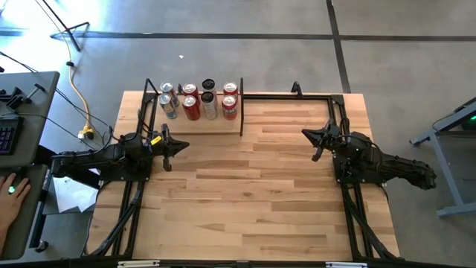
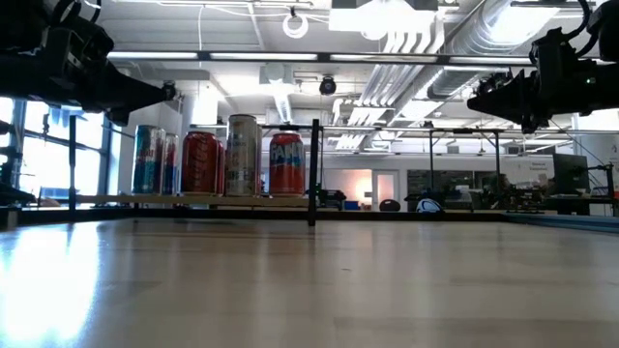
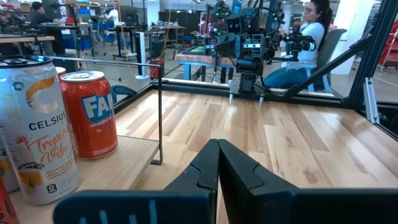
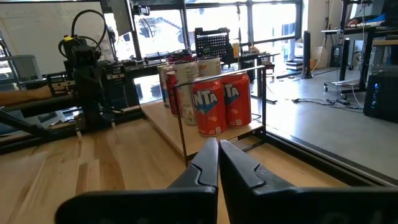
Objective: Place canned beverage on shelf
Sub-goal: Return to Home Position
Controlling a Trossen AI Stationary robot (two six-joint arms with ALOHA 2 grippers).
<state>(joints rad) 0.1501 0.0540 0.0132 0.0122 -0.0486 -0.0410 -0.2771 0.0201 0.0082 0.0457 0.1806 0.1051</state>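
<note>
The shelf (image 1: 212,123), a pale-wood board with thin black uprights, stands at the table's far left. Several cans stand upright on it by their bases: a blue one (image 1: 169,106), red ones (image 1: 191,108), a pale Celsius can (image 3: 34,130) and orange Fanta cans (image 3: 90,112). They also show in the low view (image 2: 242,155) and the right wrist view (image 4: 208,102). My left gripper (image 1: 184,146) hovers shut and empty just near of the shelf. My right gripper (image 1: 306,134) hovers shut and empty at the table's right, fingers pointing left.
A black metal frame (image 1: 297,95) runs along the table's far and side edges. Bare tabletop (image 1: 253,186) lies between the arms and toward the near edge. A person's hand (image 1: 11,190) rests on a desk left of the table. A person sits beyond the table (image 3: 305,43).
</note>
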